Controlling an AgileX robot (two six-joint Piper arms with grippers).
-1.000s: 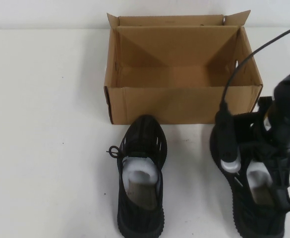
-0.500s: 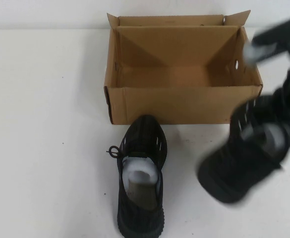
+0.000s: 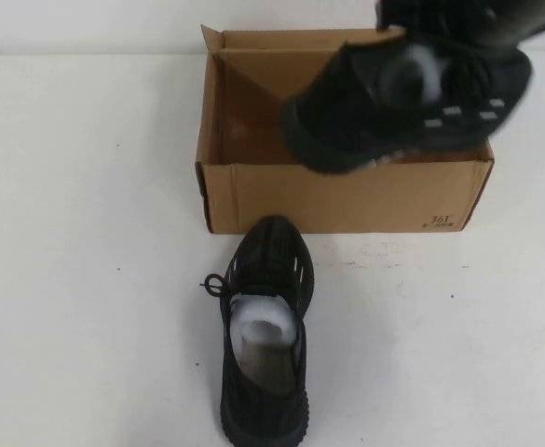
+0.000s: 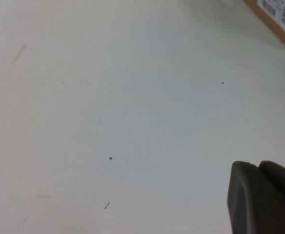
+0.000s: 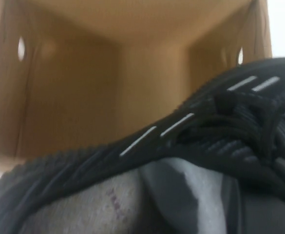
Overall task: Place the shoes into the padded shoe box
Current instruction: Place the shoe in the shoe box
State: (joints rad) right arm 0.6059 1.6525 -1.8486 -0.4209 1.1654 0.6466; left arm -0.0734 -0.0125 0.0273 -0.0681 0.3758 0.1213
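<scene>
Shoes, black knit with white dashes: one [image 3: 264,358] lay on the table [image 3: 86,233] before the padded shoe box [image 3: 347,196]; my right gripper [image 3: 458,19] gripped the other [image 3: 407,98] sideways above it. My left gripper [image 4: 264,200] hung low over the table, jaws together.

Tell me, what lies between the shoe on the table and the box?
Nothing: its toe reaches right up to the box, in the high view. Right gripper carries the other shoe over the box; left gripper waits aside.

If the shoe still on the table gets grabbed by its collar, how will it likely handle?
The shoe on the table looks knit, so its collar probably flexes, though white stuffing should hold its shape. The carried shoe hangs tilted over the box from the right gripper; expect similar swinging. Left gripper is parked.
</scene>
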